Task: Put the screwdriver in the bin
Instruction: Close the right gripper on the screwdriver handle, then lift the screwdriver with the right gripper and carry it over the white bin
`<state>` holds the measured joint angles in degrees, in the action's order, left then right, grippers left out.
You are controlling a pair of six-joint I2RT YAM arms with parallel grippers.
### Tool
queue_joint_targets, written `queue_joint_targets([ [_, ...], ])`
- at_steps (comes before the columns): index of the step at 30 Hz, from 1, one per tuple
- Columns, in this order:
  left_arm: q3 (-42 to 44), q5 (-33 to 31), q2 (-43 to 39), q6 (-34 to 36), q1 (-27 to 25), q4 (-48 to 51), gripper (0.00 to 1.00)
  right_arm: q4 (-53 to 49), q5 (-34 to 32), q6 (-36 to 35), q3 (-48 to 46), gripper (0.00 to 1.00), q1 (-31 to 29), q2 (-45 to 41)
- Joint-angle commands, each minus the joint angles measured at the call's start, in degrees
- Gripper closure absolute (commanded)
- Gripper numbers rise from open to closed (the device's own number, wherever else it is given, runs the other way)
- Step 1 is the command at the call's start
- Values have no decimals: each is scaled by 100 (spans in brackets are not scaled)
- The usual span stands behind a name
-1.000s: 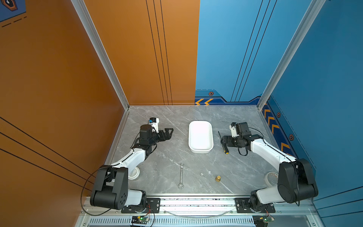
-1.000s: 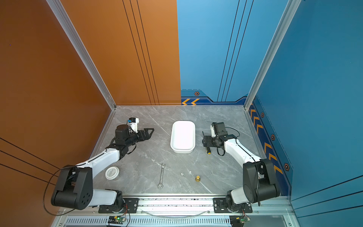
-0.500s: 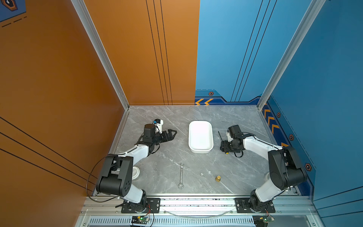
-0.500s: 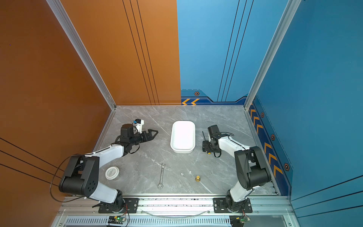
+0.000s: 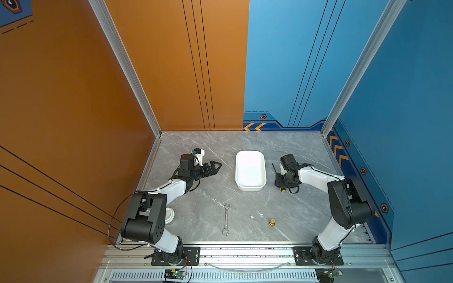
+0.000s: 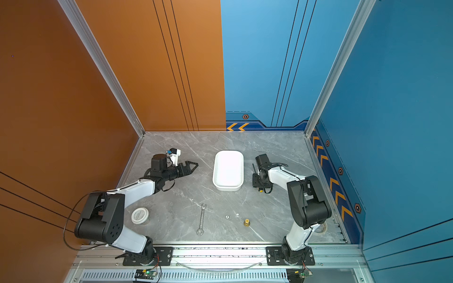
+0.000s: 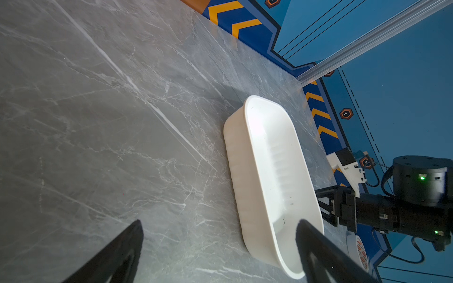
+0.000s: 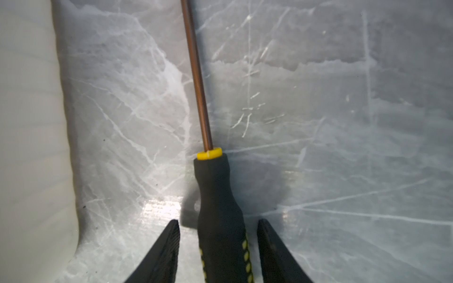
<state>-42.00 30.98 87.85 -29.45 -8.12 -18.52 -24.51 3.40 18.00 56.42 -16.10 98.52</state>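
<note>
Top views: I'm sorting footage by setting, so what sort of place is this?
Probably a purpose-built robot test cell: two arms bolted to an aluminium rail, a marble-look tabletop boxed in by orange panels and blue panels, and stray props like a wrench and white bin.

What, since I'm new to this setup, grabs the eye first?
The right pincer straddles the black handle of the screwdriver, a gap on each side, on the gray table beside the white bin. Across the bin, the left pincer hangs open, pointing toward it.
</note>
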Motion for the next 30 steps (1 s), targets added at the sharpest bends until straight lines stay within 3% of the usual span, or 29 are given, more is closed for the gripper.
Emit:
queue_joint_targets([
  [1, -142, 103, -29, 94, -40, 204, 2, -141, -95, 44, 86, 59, -8, 134],
  [4, -146, 55, -74, 145, -36, 294, 2, -174, -28, 20, 105, 70, 1, 155],
  [8, -161, 17, -136, 203, -40, 405, 2, -275, 136, 28, 195, 95, 52, 158],
  [10, -180, -4, -159, 240, -32, 462, 2, -324, 215, 68, 239, 100, 76, 109],
  [17, -260, 30, -180, 312, -35, 535, 2, -788, 258, 548, 679, 100, 34, -774],
  [20, -300, 68, -166, 326, -45, 536, 2, -912, 196, 875, 1059, 100, -222, -1245],
  [22, -318, 93, -155, 335, -45, 543, 2, -1014, -197, 1106, 1397, 100, -568, -1449],
  [25, -305, 106, -163, 331, -47, 540, 2, -1169, -611, 1151, 1952, 100, -1156, -1495],
  [30, -213, 31, -227, 336, -65, 539, 2, -1337, -849, 1952, 2767, 100, -1718, -984],
])
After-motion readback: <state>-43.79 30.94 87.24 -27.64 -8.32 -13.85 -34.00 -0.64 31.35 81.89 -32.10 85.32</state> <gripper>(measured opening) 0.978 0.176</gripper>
